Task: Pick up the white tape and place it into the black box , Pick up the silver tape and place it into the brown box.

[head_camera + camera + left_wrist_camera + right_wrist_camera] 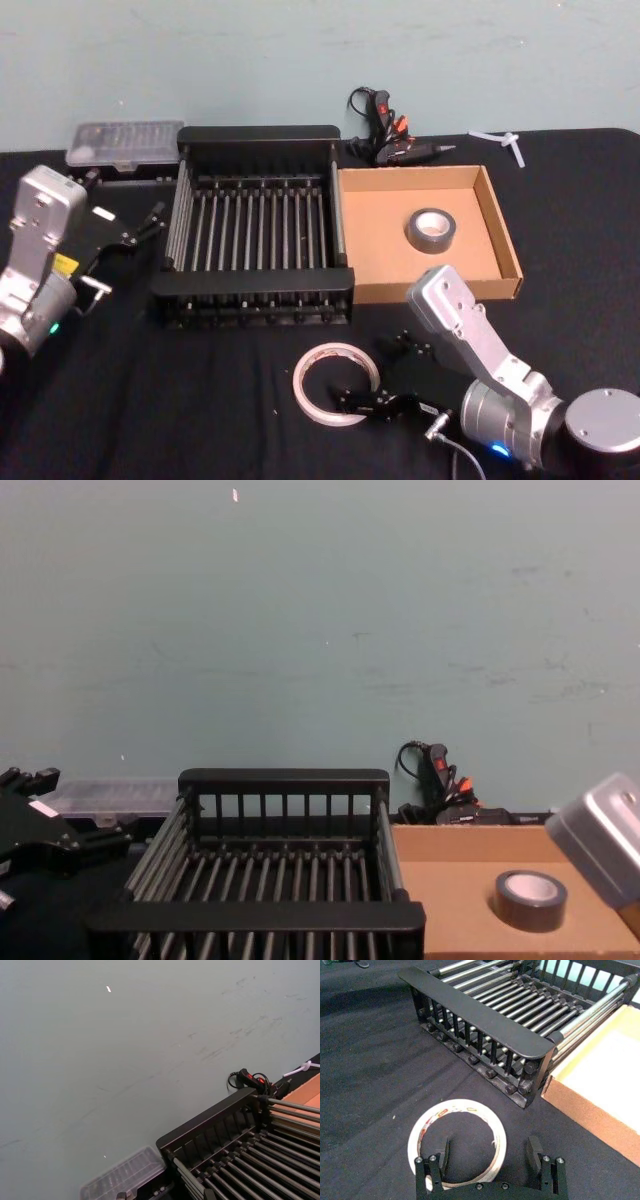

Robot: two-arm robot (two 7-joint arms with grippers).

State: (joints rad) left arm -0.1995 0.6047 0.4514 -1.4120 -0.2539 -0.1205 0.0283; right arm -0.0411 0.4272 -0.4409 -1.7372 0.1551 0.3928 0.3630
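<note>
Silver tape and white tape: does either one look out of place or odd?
Nothing stands out. The silver tape lies flat in the brown box. The white tape lies flat on the table before the empty black box, the open right gripper at its rim.

My views are evenly and softly lit from above, with a dim teal cast on the wall (320,630). Shadows on the black tabletop (200,400) stay faint. The brown box (605,1065) floor glares pale at my right wrist.

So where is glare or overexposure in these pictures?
Right wrist view: the brown box floor is washed out to near white, and the black box bars shine. Head view: even light, the silver tape reads clearly.
</note>
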